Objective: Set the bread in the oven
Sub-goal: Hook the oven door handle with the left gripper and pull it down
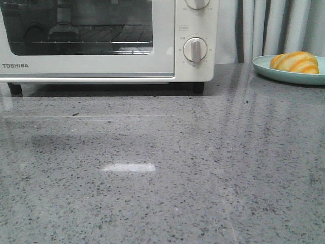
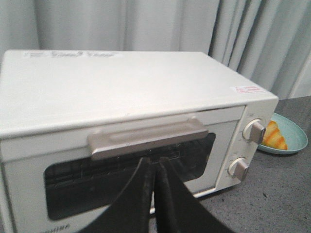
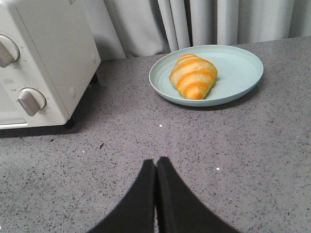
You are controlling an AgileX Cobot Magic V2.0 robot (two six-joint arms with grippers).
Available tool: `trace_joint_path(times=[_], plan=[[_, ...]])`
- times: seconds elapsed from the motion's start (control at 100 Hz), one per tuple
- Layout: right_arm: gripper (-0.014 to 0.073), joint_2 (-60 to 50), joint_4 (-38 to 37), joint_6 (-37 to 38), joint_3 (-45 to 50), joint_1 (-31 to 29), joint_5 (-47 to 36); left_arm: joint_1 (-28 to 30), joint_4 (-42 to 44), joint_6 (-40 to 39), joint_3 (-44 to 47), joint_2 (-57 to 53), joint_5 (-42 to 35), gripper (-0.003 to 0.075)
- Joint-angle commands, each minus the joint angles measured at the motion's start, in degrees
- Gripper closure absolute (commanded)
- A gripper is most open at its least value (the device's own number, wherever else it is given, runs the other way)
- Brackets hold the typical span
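The bread (image 1: 295,62) is a golden-orange roll with cream stripes. It lies on a pale green plate (image 1: 264,68) at the far right of the counter, also in the right wrist view (image 3: 193,76). The cream-white Toshiba oven (image 1: 193,30) stands at the back left with its glass door closed. In the left wrist view the oven (image 2: 121,87) fills the frame and my left gripper (image 2: 154,161) is shut and empty, just below the door handle (image 2: 146,137). My right gripper (image 3: 156,163) is shut and empty above the counter, well short of the plate (image 3: 243,68).
The grey speckled counter (image 1: 162,178) stretches from the oven to the near edge. Grey curtains (image 1: 274,25) hang behind the plate. The oven's two round dials (image 1: 195,50) face forward on its right side.
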Motion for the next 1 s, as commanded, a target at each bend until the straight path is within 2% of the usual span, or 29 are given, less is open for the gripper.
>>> trace_joint_path(times=[0.0,0.17,0.46,0.99], plan=[[0.0662,0.9,-0.6,-0.6,-2.2,0.2,-4.8,-3.5,-2.4,3.7,-5.6,3.8,-3.7,0.0741],[0.0662,0.9,-0.6,-0.6,-2.2,1.4,-5.0,-7.6,-2.4,4.0,-10.8,12.2,-7.2,0.0741],[0.0662,0.9,-0.6,-0.6,-2.2,1.6,-4.2,-7.6,-2.4,4.0,-11.7,21.0,-10.3,0.0741],[0.0662,0.9,-0.6,-0.6,-2.2,1.6,-2.9,-7.6,-1.3,4.0,-9.9,23.8,-12.3,0.0742]])
